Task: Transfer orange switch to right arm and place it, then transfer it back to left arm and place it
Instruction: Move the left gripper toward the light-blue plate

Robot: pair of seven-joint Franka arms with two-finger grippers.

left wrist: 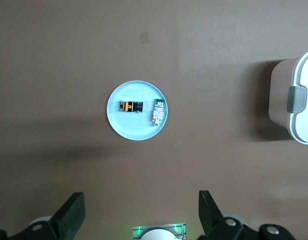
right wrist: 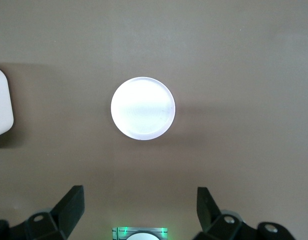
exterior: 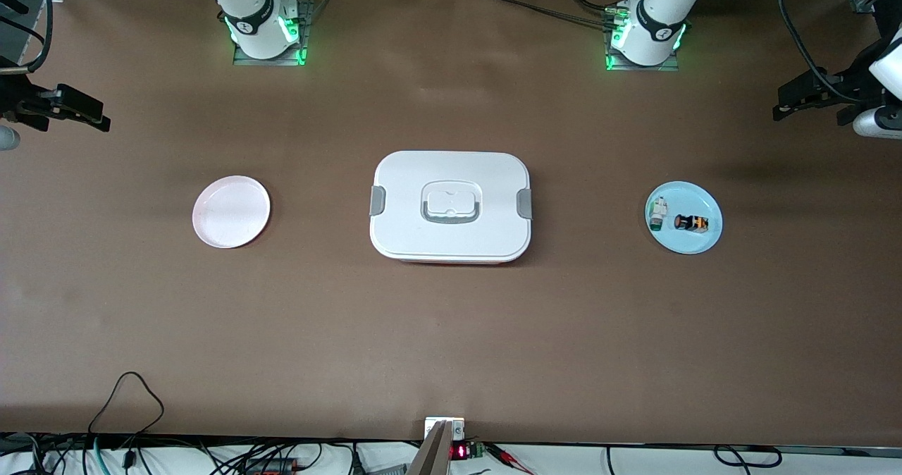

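A high front camera faces both bases across the table (exterior: pixel 451 334), while each wrist camera looks straight down from well above, sharing the box (exterior: pixel 451 207) edge with it.

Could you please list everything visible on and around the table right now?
box: one, white with grey clips, lid on, mid-table between the two plates.
blue plate: one, light blue, toward the left arm's end.
orange switch: one, black and orange, lying on the blue plate.
white-and-green part: one, on the blue plate beside the switch.
pink plate: one, pale pink, toward the right arm's end, nothing on it.
left gripper: one, black, open, high over the blue plate.
right gripper: one, black, open, high over the pink plate.
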